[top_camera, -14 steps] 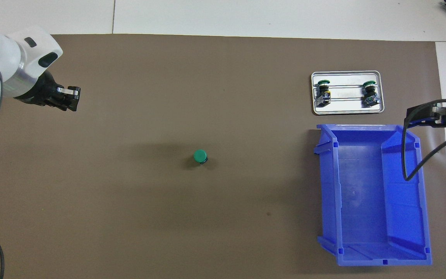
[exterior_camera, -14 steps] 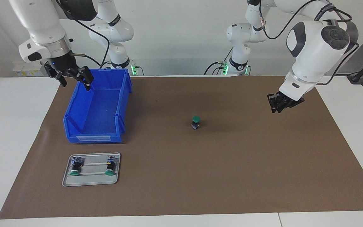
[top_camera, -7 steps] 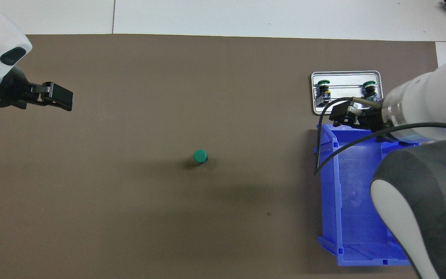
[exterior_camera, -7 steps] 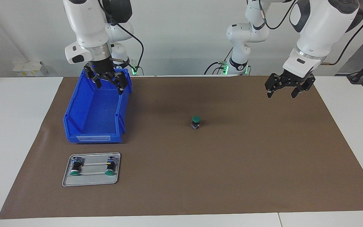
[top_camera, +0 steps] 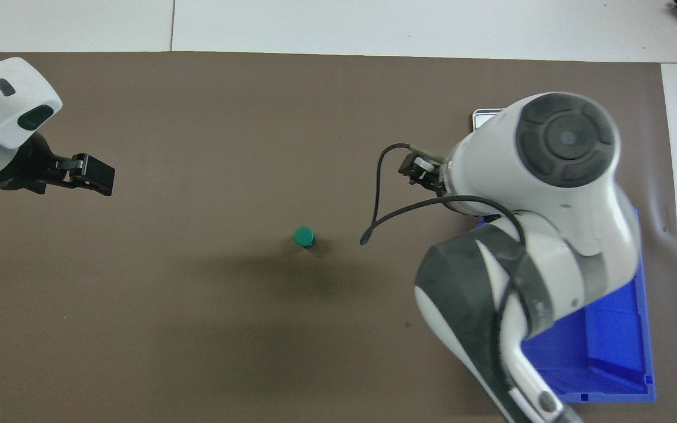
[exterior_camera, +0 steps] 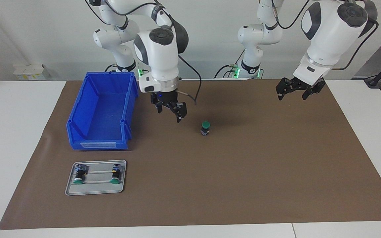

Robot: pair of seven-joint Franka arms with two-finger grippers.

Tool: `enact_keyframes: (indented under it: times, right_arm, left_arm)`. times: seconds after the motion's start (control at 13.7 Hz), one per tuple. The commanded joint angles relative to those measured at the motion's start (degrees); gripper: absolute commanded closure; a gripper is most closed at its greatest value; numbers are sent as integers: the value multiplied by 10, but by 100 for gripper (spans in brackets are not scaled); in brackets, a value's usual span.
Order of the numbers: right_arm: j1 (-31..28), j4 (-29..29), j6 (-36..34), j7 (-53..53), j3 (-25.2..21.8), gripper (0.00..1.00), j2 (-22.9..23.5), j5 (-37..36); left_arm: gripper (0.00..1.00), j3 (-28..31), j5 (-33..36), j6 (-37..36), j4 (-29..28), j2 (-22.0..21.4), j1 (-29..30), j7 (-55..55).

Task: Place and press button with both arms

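Right gripper [exterior_camera: 170, 110]: jaws spread and empty, raised over the brown mat [exterior_camera: 243, 185] between the blue bin [exterior_camera: 101, 109] and the button [exterior_camera: 205, 128]. The button stands just to the side of these jaws, toward the left arm's end of the bench, and lower than them; no contact is visible. In the overhead view the right arm's own wrist hides most of this gripper.

Left gripper [exterior_camera: 294, 90]: jaws also parted and empty, held in the air over the mat at the left arm's end, well apart from the button (this arm appears to wait).

Progress, as judged: the button already stands alone at mid-mat, so the placing looks done; the press is not yet made, since nothing touches the cap.

Orientation: the button is upright, its long axis vertical, round green cap on top and black body resting on the mat. From overhead the cap [top_camera: 304, 236] almost fully covers the body, which confirms the vertical stance.

Outward from the jaws: a metal tray [exterior_camera: 95, 190] beside the bin's open front carries two more push-buttons [exterior_camera: 79, 174], both lying on their sides with caps pointing away from the robots.
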Motion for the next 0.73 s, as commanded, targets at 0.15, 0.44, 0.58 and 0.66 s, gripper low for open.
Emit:
enact_keyframes:
  times: [0.15,0.44,0.58,0.66]
  right_arm:
    - [75,59,67,142,-1,0,114,-5]
    - [91,74,97,158,-1,0,151,-9]
    - [98,51,95,156,-1,0,144,-10]
    - [105,39,95,156,-1,0,141,-10]
  left_arm:
    - [0,-3,9,7,-22,-19,4,1]
    - [0,-3,9,7,-22,-19,4,1]
    - [0,-3,9,7,-22,-20,4,1]
    - [0,-3,9,7,-22,-19,4,1]
